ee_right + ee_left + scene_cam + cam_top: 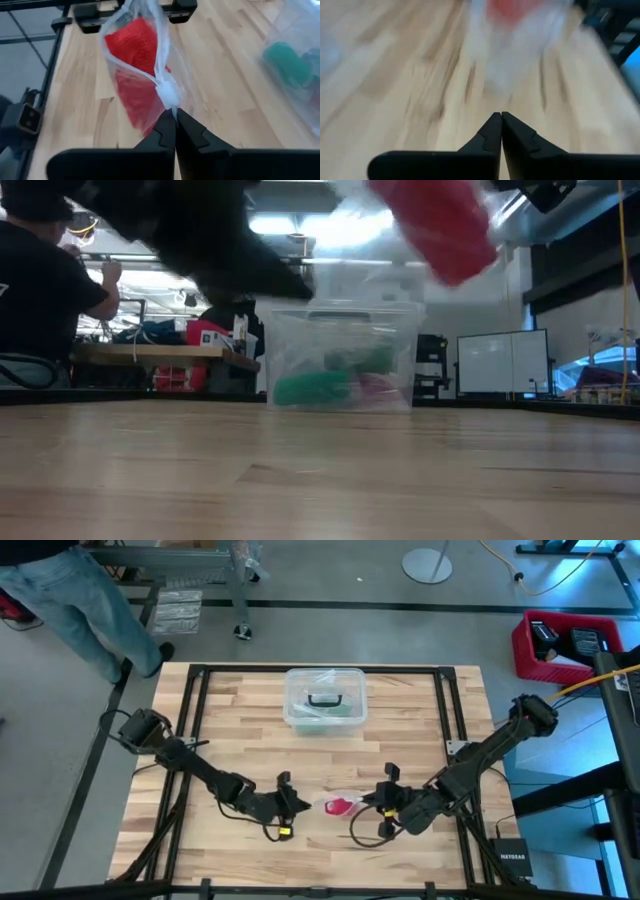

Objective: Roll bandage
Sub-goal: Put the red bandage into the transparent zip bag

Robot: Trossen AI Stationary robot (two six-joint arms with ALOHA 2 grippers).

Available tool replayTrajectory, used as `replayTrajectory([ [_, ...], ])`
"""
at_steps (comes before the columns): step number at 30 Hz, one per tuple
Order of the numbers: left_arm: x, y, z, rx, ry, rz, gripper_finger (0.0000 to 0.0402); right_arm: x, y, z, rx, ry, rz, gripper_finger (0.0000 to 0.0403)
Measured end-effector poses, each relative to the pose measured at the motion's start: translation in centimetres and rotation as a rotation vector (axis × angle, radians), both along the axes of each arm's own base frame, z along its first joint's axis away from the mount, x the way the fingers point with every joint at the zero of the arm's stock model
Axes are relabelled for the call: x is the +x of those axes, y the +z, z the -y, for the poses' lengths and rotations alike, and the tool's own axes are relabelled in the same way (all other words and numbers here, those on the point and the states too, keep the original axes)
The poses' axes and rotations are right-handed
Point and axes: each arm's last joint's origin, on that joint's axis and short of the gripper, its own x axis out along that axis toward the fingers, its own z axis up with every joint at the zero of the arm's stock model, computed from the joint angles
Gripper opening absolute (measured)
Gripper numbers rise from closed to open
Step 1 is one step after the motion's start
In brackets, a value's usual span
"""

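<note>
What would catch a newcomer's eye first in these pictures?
The red bandage inside a clear bag, hanging off the table from the shut right gripper near the front middle. The left gripper, shut, points at it from close by. Behind stands a clear box with a black handle.

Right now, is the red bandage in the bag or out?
In. The red bandage shows through the clear bag, pinched by the right gripper.

blurred red bandage [435, 225] aloft, perhaps bagged

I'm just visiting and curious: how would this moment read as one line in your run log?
stage: bag held up between arms | right gripper: shut on small clear bag | bandage: red, inside bag | left gripper: shut, at bag's other end
</note>
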Motion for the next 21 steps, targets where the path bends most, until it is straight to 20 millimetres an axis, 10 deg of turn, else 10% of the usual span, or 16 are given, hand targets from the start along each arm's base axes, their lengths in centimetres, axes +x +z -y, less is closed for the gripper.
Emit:
replayTrajectory([
  [13, -0.9, -0.8, 0.7, -0.075, 0.043, -0.076, 0.0023, -0.2, -0.1, -0.1, 0.03, 0.053, -0.047, 0.0],
  [21, -0.4, 0.3, 1.2, -0.113, -0.007, 0.029, 0.0121, -0.3, -0.2, 0.0, 0.021, 0.052, -0.058, 0.0],
])
